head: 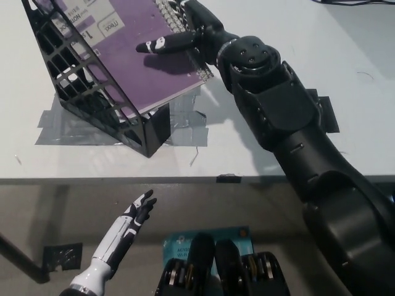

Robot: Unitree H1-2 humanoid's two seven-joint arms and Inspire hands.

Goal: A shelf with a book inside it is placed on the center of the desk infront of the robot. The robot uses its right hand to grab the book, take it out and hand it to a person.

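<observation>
- While the white left hand waits low down below the front edge of the desk, with its fingers spread and nothing in it, the black right hand is the one at the book.
- The book is a purple spiral notebook. It stands tilted inside the black mesh file holder, and that holder is stuck to the desk with grey tape.
- One long black finger hovers over the purple cover, pointing to the left side of the picture. The rest of the right hand sits right at the wire spiral edge.
- That hand has not closed on the book yet, though the far side of the edge is hidden.
- The spiral edge is the side that sticks out of the holder, toward the right hand. The book's other side is deep in the holder, to the left.
- So I think the book has to slide out to the right and up, along its own slant, toward the right arm.
</observation>
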